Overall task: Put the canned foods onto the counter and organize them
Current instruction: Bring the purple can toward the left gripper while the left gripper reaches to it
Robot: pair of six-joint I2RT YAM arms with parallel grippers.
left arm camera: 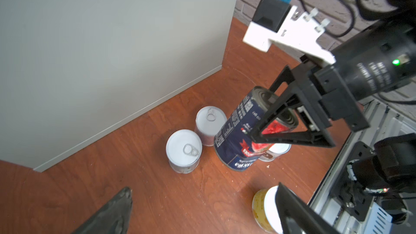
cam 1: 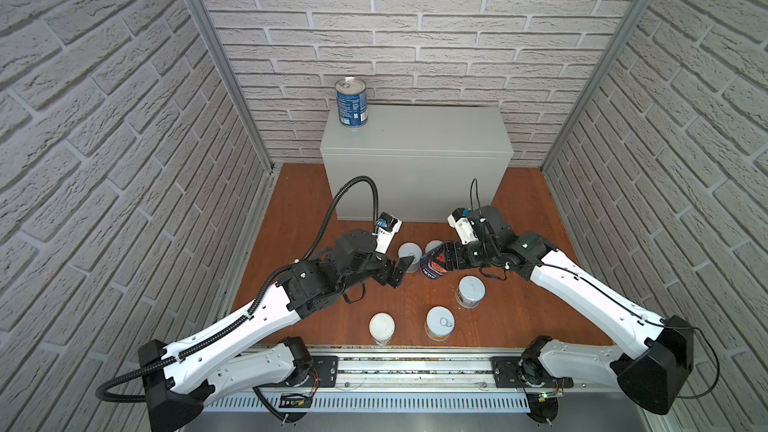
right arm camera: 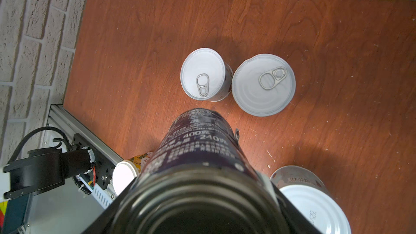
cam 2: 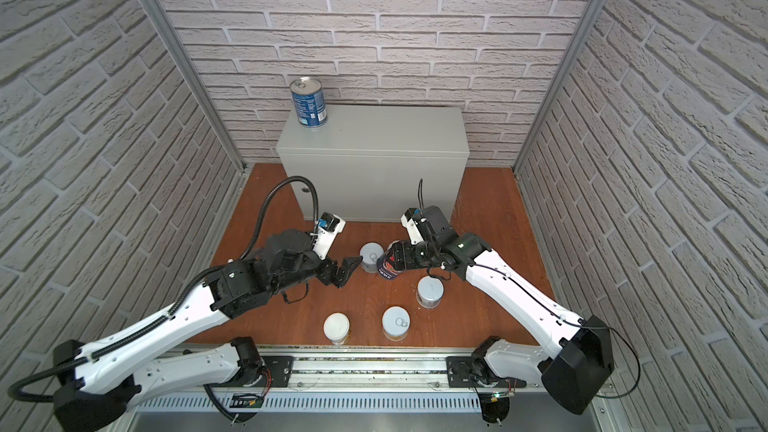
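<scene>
My right gripper [cam 1: 441, 261] [cam 2: 395, 261] [right arm camera: 202, 199] is shut on the dark tomato can [cam 1: 432, 270] [left arm camera: 236, 138] [right arm camera: 195, 142], which tilts low over the wooden floor. My left gripper [cam 1: 401, 270] [left arm camera: 203, 187] hangs open and empty just left of it. A blue-label can [cam 1: 351, 103] [cam 2: 308, 103] stands on the back left corner of the grey counter [cam 1: 415, 139] [cam 2: 374, 139]. Two short white-lidded cans [right arm camera: 203, 74] [right arm camera: 263, 84] stand beside the held can. Another short can [cam 1: 471, 290], a pale one [cam 1: 439, 322] and a yellow one [cam 1: 381, 327] stand nearer the front.
Brick-patterned walls [cam 1: 104, 118] close in the left, right and back. The counter's front face [left arm camera: 101, 52] rises just behind the cans. A metal rail [cam 1: 415, 367] carrying both arm bases runs along the front edge of the floor [cam 1: 299, 209].
</scene>
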